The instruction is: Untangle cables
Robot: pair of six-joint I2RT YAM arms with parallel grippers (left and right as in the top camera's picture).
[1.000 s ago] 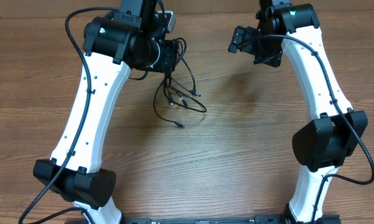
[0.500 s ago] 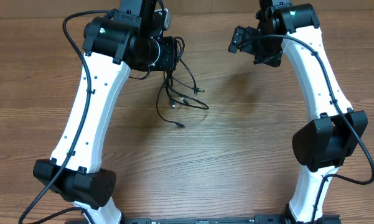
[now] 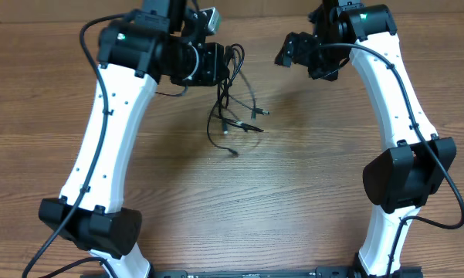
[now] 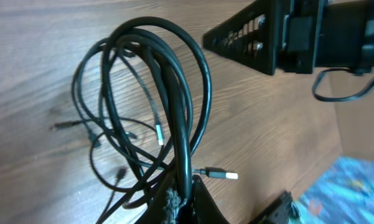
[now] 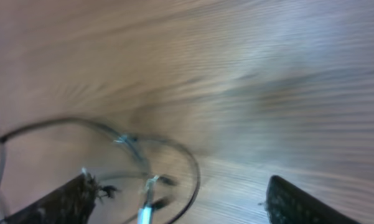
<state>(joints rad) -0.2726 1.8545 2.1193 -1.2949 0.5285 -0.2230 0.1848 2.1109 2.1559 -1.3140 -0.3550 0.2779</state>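
Observation:
The cables are a bundle of thin black cords hanging from my left gripper at the back of the table, their loose plug ends dangling above the wood. In the left wrist view the cables loop away from my left gripper, which is shut on a few strands. A silver-tipped plug sticks out beside the jaws. My right gripper hangs open to the right of the bundle, holding nothing. Blurred cable loops lie below my right gripper, between its spread fingers.
The wooden table fills the overhead view. The right arm's black gripper body crosses the top right of the left wrist view. A blue patterned patch shows beyond the table edge at the bottom right of that view.
My left gripper has lifted and carried the cable bundle to the right. The right gripper has shifted left toward it, and its jaws have narrowed slightly.

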